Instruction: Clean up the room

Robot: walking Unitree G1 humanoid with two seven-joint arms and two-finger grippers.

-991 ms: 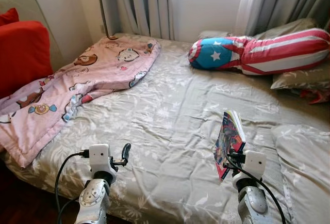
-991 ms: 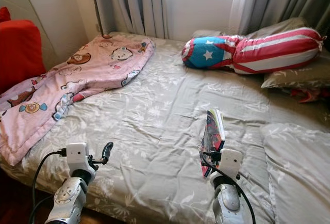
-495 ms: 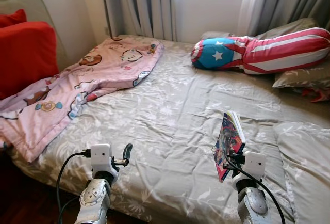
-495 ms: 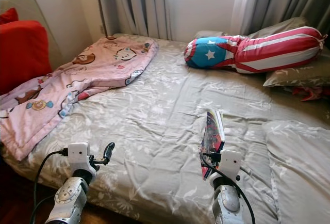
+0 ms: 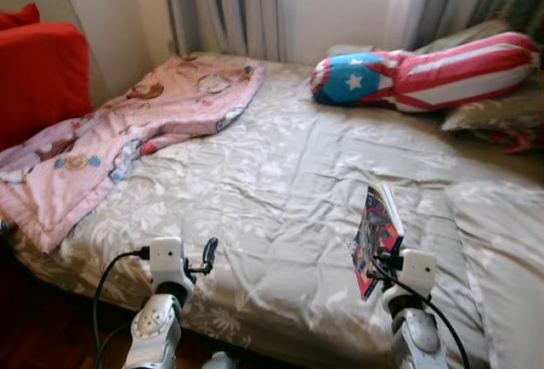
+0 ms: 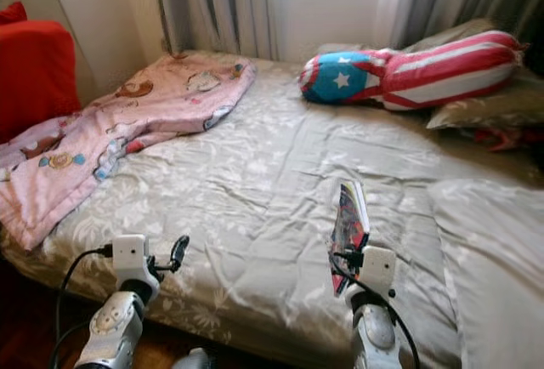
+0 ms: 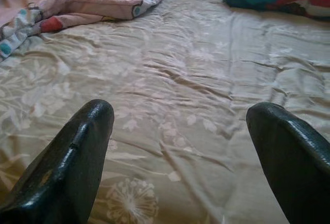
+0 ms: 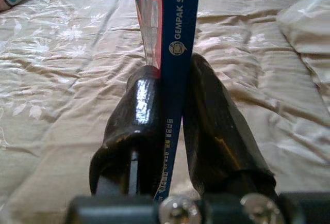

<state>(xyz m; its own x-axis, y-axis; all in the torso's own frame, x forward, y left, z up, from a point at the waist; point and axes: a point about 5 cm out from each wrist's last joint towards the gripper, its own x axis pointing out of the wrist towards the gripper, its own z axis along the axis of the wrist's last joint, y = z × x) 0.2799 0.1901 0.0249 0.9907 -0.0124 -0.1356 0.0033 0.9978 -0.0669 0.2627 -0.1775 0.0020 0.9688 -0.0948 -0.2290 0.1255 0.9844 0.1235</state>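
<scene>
The right gripper is clenched on a thin book, holding it upright above the bed near its front edge. The left gripper, fingers spread, hovers over the front edge too. A pink blanket covers the bed's left side.

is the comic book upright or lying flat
Upright: the comic book stands on edge above the bed, clamped in the right claw.

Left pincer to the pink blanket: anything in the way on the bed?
Nothing visible. The left pincer hangs open over the near edge of the bed, and bare grey sheet lies between it and the pink blanket. The book is off to the right, clamped in the right pincer.
</scene>
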